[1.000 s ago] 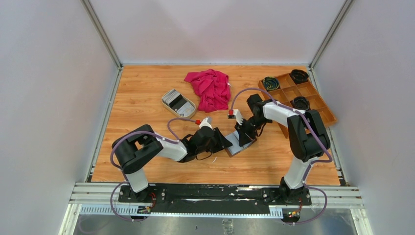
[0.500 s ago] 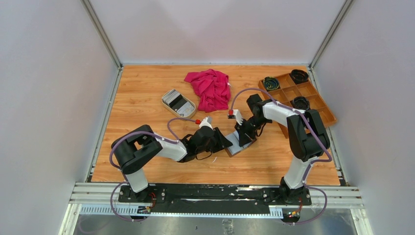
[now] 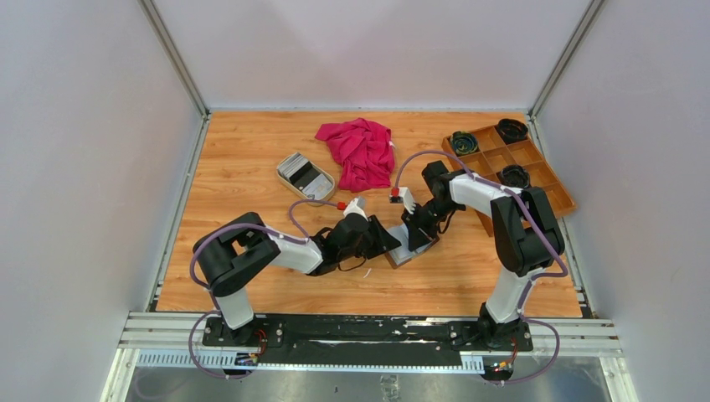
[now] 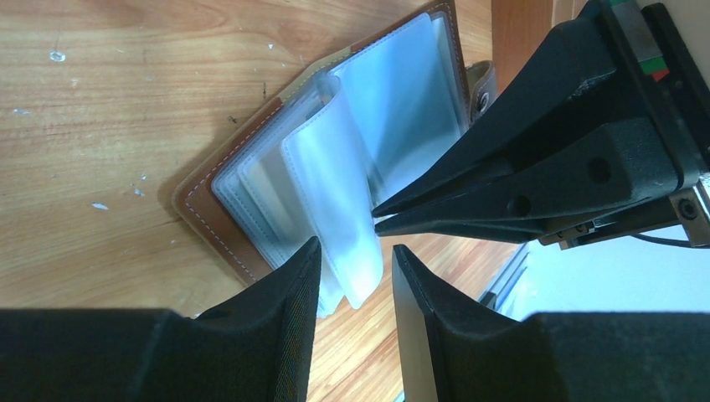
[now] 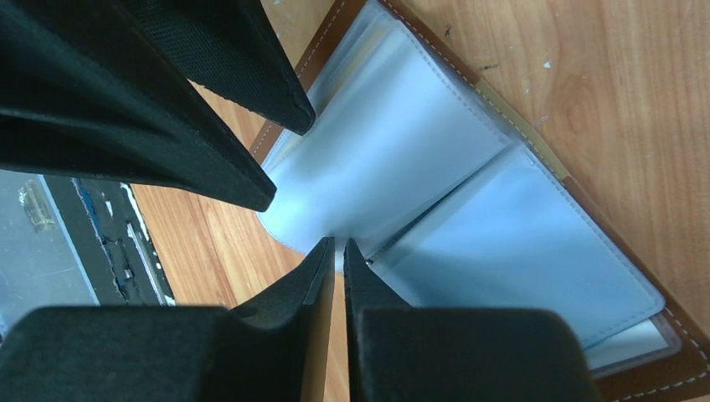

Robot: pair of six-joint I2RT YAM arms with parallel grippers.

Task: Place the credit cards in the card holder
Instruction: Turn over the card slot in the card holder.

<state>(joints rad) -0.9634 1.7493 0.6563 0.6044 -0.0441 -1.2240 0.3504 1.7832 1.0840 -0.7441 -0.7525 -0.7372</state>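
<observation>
Overhead and wrist views of two robot arms meeting over an open card holder (image 4: 335, 142) on a wooden table (image 3: 251, 159).

The left gripper (image 4: 356, 264) has its jaws parted, with a clear gap between the two black fingers. One loose, clear plastic sleeve (image 4: 335, 209) of the holder hangs into that gap, lying against the inner face of one finger; the jaws are not pressed together on it.

The right gripper (image 5: 337, 247) has its jaws almost together, with only a thin slit left between them. Its tips sit at the inner fold where the sleeves meet. Whether a sleeve edge is pinched in the slit cannot be told.

The card holder lies flat between the two grippers, near the middle of the table. Its brown stitched cover is underneath, its sleeves are fanned upward, and a snap tab shows at one edge. The visible sleeves look unfilled.

The credit cards (image 3: 300, 170) — grey, white and dark — are stacked in a beige oval dish (image 3: 281, 175), well apart from the holder and farther back on the left.

A crumpled red cloth (image 3: 360, 151) lies just beside the dish. At the right edge, a wooden compartment tray (image 3: 523, 152) holds dark round items (image 3: 511, 129) in three of its sections.
</observation>
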